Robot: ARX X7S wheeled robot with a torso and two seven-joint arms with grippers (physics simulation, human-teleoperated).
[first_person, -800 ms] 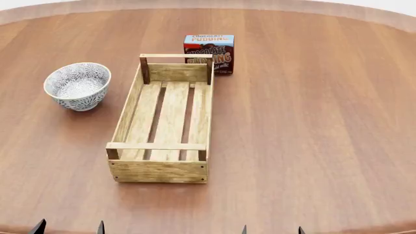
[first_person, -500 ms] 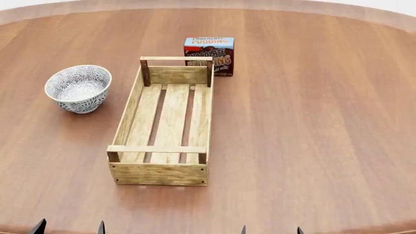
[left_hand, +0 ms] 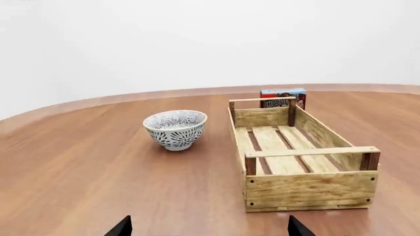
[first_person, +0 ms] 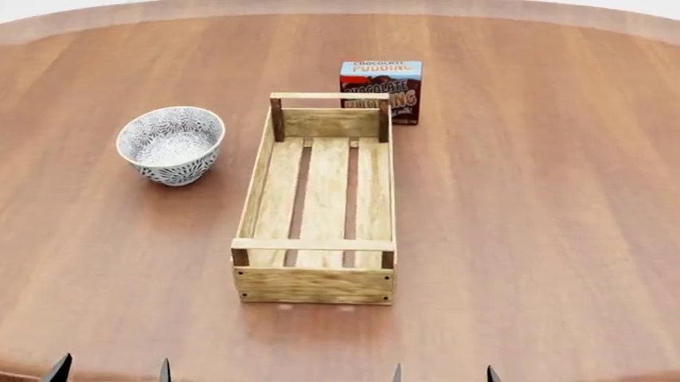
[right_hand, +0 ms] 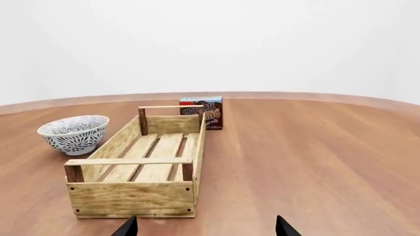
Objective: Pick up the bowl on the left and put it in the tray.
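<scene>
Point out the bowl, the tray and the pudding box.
bowl (first_person: 170,142), head view, on its patterned inside.
tray (first_person: 314,285), head view, on its near end wall.
pudding box (first_person: 383,72), head view, on its top face.

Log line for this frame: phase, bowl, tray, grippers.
phase: pre-reach | bowl: on table, left of tray, untouched | tray: empty | left gripper: open | right gripper: open

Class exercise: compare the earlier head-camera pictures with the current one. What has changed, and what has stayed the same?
The bowl, tray and pudding box all appear shifted rightward together in the head view, so the camera moved, not the objects. Their arrangement is unchanged, nothing was grasped, and both gripper tips remain at the bottom edge.
</scene>
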